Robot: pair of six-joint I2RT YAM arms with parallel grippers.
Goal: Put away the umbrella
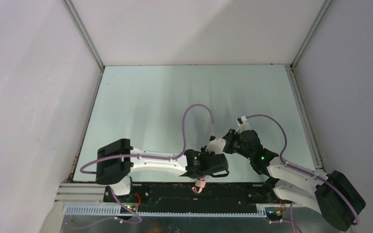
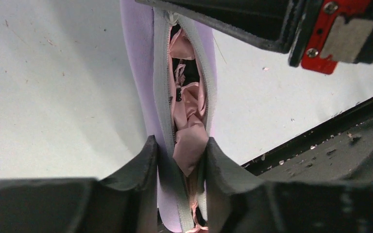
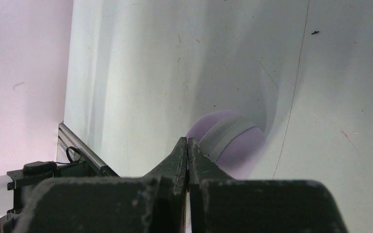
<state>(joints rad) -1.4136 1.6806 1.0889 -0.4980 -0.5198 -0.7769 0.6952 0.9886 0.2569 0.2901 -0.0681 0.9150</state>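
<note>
Left wrist view: the pale lilac case (image 2: 138, 73) lies lengthwise on the surface (image 1: 175, 97) with its grey zipper (image 2: 161, 87) parted, and the umbrella (image 2: 189, 116) shows as bunched salmon-pink fabric inside the slot.
Umbrella location: inside the case and mostly below the zipper line, but one fold bulges up between the two zipper edges at the end nearest the camera. In the top external view a small pink end (image 1: 200, 186) pokes out from under the left arm at the near edge of the surface.
Left pincer (image 2: 179, 145): narrow. Its fingers (image 2: 143, 165) press on the two sides of the case at that near end, squeezing the opening together with the fold of fabric between them.
Right pincer (image 3: 188, 145): fully closed, its tips meeting at the far, rounded end of the case. Whether a zipper tab is caught between them cannot be told.
Step in hand: by my reading, drawing the mouth of the case together so the zipper can run over the fabric.
Doing it well: squeeze low on the case walls, not on the fabric, so the fold sinks instead of being trapped. Hold the case flat and steady against the pull from the far end. Bring the two zipper edges level before anything slides.
Likely trouble: the proud fold could snag in the zipper teeth, and too hard a squeeze could push more fabric up and out.
</note>
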